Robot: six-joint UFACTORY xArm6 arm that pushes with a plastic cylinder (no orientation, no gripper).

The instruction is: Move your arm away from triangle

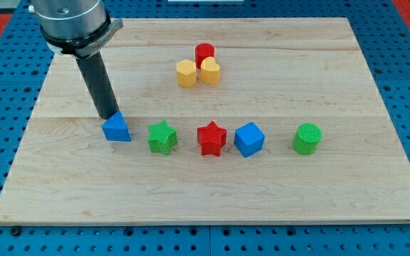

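A blue triangle block point(117, 128) lies on the wooden board at the view's left. My tip point(108, 116) stands just above and left of it, touching or nearly touching its upper edge. To the triangle's right, in a rough row, lie a green star point(162, 137), a red star point(211, 139), a blue cube-like block point(248, 139) and a green cylinder point(307, 138).
Near the view's top centre sits a tight cluster: a red cylinder point(204, 52), a yellow hexagonal block point(186, 73) and a second yellow block point(210, 70). The board point(62, 192) rests on a blue perforated table, with its edges all around.
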